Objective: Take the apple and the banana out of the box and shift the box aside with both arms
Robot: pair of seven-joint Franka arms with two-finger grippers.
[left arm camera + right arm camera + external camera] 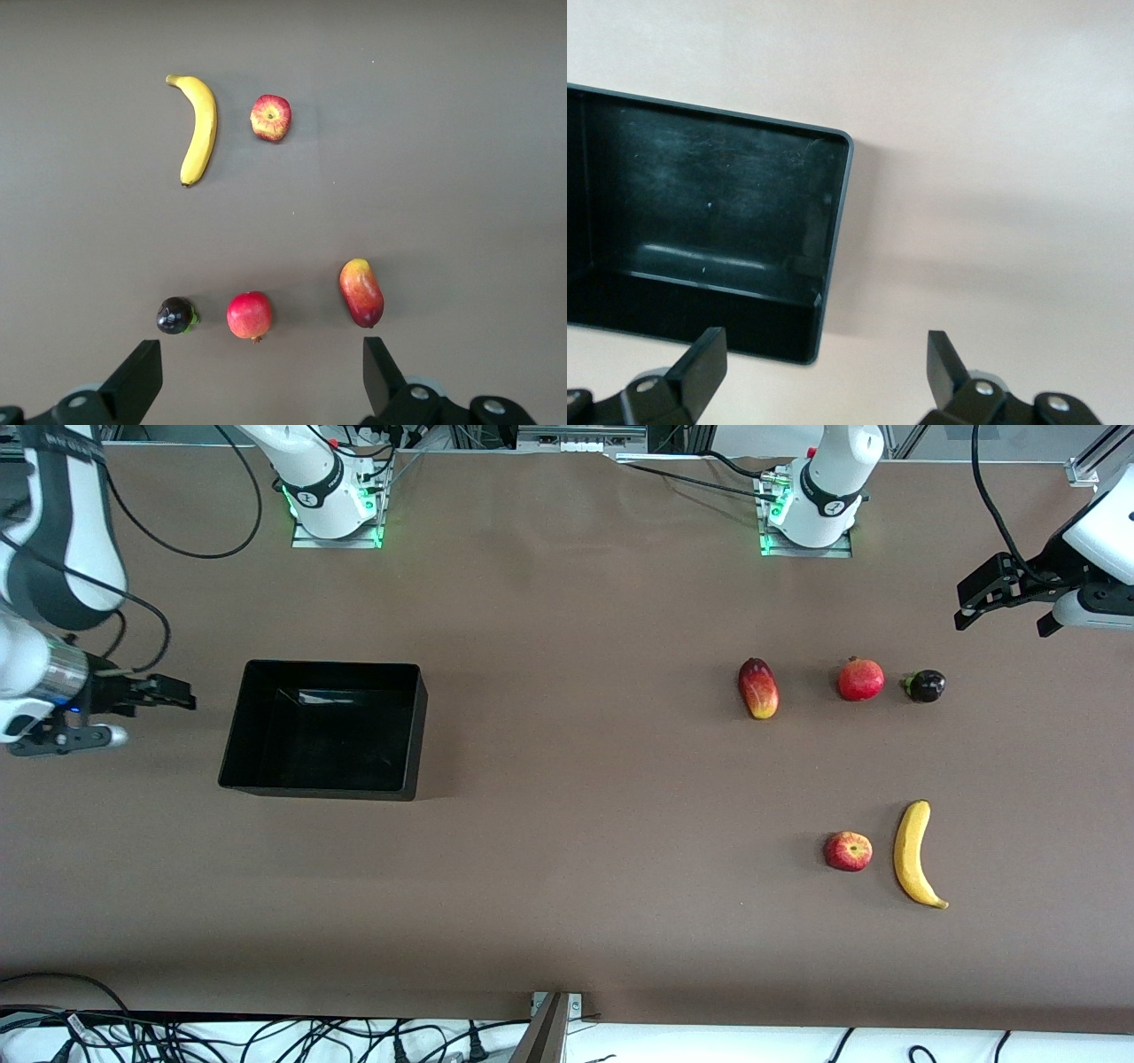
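Observation:
The red apple [848, 851] and the yellow banana [912, 855] lie side by side on the table toward the left arm's end; both show in the left wrist view, the apple [270, 118] beside the banana [199, 128]. The black box [416, 726] stands empty toward the right arm's end and shows in the right wrist view [833, 221]. My left gripper [966, 607] is open and empty, up over the table's end by the fruits [260, 354]. My right gripper [182, 693] is open and empty, beside the box at the table's other end [826, 341].
A red-yellow mango [758, 688], a red pomegranate [860, 679] and a small dark purple fruit [924, 685] lie in a row farther from the front camera than the apple and banana. In the left wrist view, the mango [361, 293], pomegranate [249, 316] and dark fruit [175, 315] lie just ahead of the fingers.

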